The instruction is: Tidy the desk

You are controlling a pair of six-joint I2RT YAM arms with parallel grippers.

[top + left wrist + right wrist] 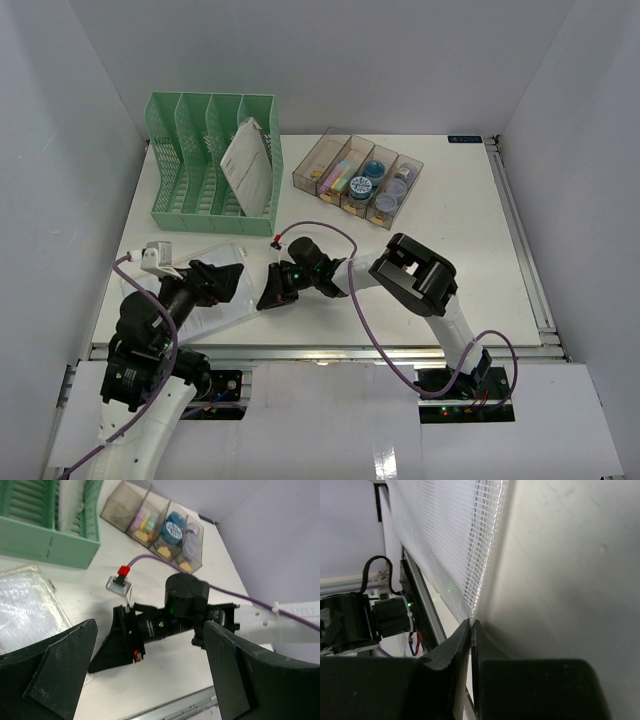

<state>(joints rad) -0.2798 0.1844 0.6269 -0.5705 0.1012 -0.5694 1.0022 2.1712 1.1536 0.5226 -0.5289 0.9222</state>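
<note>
A clear mesh pouch [205, 300] lies flat on the white desk [460, 230] at the front left. My right gripper [268, 300] reaches left across the desk, and its jaws are pinched together on the pouch's near corner [472, 612]. In the right wrist view the mesh [455, 540] runs away from the right gripper [471, 625]. My left gripper [228, 280] hovers over the pouch just left of the right one. In the left wrist view its fingers [60, 675] stand wide apart with nothing between them, and the right gripper [107, 652] shows below with the pouch [25, 600] at the left.
A green slotted file rack [205, 170] holding a paper booklet [248, 165] stands at the back left. A clear four-compartment tray [358, 178] with small items sits behind the arms. A purple cable [320, 226] loops over the right arm. The aluminium rail [330, 352] borders the front edge.
</note>
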